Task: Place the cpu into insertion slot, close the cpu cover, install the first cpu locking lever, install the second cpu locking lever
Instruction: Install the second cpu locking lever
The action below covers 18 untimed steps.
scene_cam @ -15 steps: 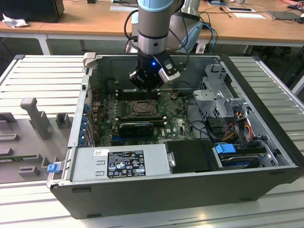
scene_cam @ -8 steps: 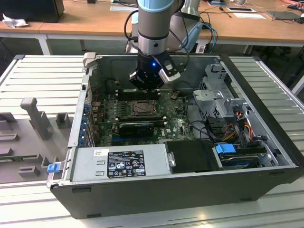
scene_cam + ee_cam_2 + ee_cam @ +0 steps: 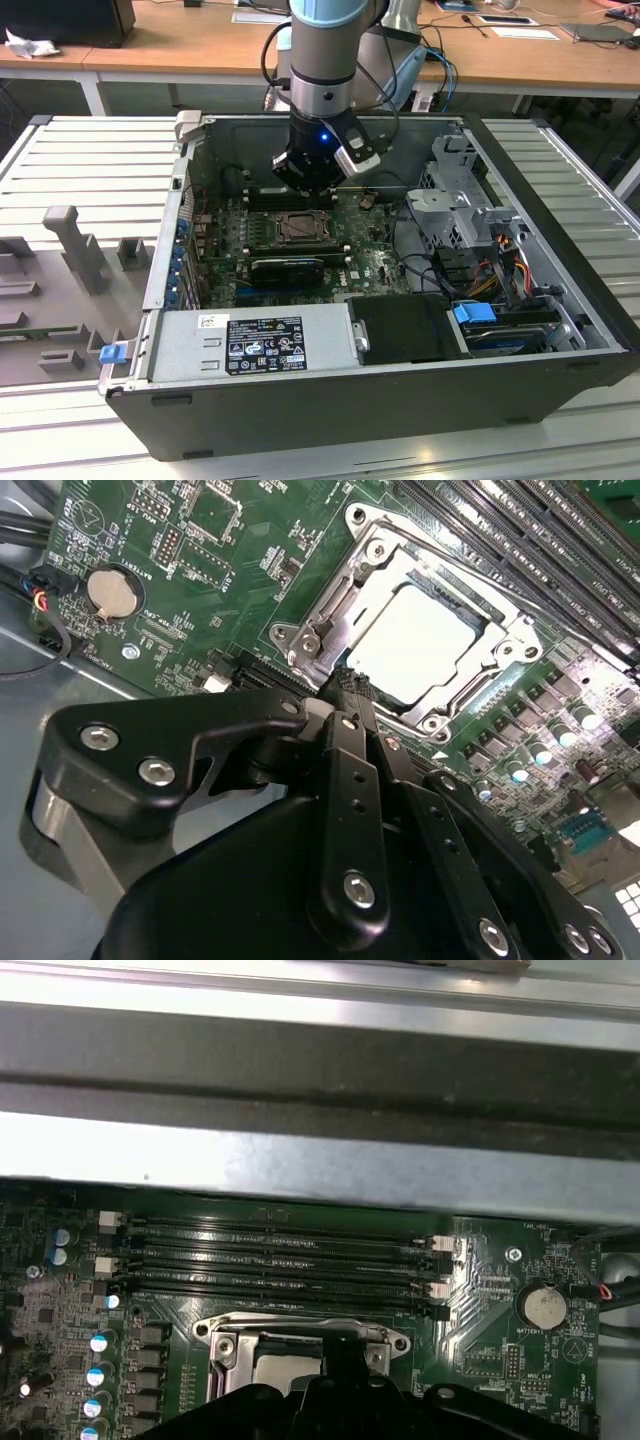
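Note:
The cpu [image 3: 418, 640], a pale square chip, lies flat in the insertion slot [image 3: 362, 522] on the green motherboard. The silvery cpu cover [image 3: 338, 602] lies down around it, with the chip showing through its window. My gripper [image 3: 345, 685] hangs just above the socket's far edge, its black fingers [image 3: 350, 760] shut together with nothing between them. In the first wrist view the insertion slot [image 3: 222, 1332] and the cpu [image 3: 285, 1365] sit just in front of my gripper [image 3: 342, 1358]. In the exterior view my gripper [image 3: 308, 186] hovers above the insertion slot [image 3: 298, 228] inside the open computer case.
Long black memory slots [image 3: 280, 1255] run beside the socket, toward the case wall [image 3: 320, 1160]. A round coin battery [image 3: 110, 592] sits on the board. A black graphics card [image 3: 285, 268], a power supply [image 3: 250, 345], a drive cage [image 3: 455, 200] and cables [image 3: 500, 260] crowd the case.

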### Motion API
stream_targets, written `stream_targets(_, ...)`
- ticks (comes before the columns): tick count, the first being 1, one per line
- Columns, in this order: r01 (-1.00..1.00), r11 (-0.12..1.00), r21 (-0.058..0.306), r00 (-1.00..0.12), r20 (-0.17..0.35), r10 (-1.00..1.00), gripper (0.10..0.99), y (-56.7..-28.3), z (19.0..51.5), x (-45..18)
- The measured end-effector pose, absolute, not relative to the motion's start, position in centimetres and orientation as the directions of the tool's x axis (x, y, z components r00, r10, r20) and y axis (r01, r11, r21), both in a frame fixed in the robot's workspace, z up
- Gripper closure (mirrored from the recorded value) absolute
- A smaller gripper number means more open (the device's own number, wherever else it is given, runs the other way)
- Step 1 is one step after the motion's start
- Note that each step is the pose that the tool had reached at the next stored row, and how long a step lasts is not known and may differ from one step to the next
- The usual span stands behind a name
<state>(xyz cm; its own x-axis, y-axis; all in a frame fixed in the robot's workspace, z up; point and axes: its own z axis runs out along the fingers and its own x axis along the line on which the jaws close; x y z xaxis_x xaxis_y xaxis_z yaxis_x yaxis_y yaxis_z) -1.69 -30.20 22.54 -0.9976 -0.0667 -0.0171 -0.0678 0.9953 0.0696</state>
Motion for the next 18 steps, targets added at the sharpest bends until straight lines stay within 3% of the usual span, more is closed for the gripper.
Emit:
stream_targets(11, -0.068, 0.995, 0.069, -0.998, -0.017, -0.067, 0.98, -30.4, 24.7, -1.7)
stream_targets(18, -0.068, 0.995, 0.069, -0.998, -0.017, -0.066, 0.98, -32.1, 24.6, -1.7)
